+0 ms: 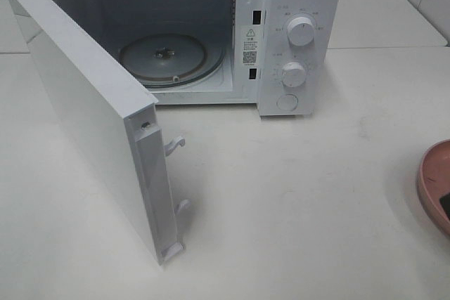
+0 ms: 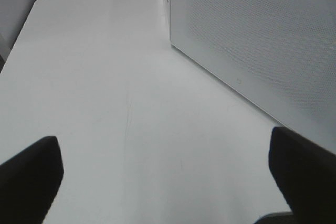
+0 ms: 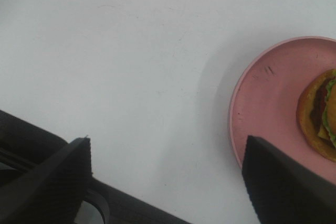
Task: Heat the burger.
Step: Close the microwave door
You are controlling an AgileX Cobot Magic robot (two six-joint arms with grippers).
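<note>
The burger (image 3: 321, 114) lies on a pink round plate (image 3: 262, 103), only partly inside the right wrist view. My right gripper (image 3: 168, 182) is open and empty above the white table, with one finger (image 3: 286, 187) over the plate's near rim, beside the burger and not touching it. In the high view only the plate's edge (image 1: 432, 180) shows at the far right, and the burger is out of view there. My left gripper (image 2: 168, 182) is open and empty, low over the table beside the microwave door (image 2: 262, 40). It does not show in the high view.
A white microwave (image 1: 299, 5) stands at the back with its door (image 1: 91, 117) swung wide open towards the front left. Its glass turntable (image 1: 165, 57) is bare. Two knobs (image 1: 301, 31) sit on its right panel. The white table (image 1: 295, 201) lies in front.
</note>
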